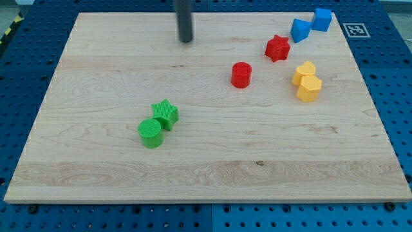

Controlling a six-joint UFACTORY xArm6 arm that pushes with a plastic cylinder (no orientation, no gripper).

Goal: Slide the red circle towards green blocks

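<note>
One red circle sits on the wooden counter, right of centre and in the upper half, standing free with nothing touching it. At its 1 o'clock, close by but apart, is the red star. My tip is down near the view's top edge, at about 10 o'clock from the red circle and well apart from it, with bare wood between them. No gripper on this arm, just the dark rod, so it is neither open nor closed and grips nothing. Over at 8 o'clock from the red circle, well apart, the two green blocks sit together: the green star and, touching it at its 7 o'clock, the green circle. Off at 3 o'clock from the red circle are two yellow blocks pressed against each other, a yellow heart above a yellow hexagon. Up in the top right corner, two blue blocks touch: a blue triangle and a blue cube.
</note>
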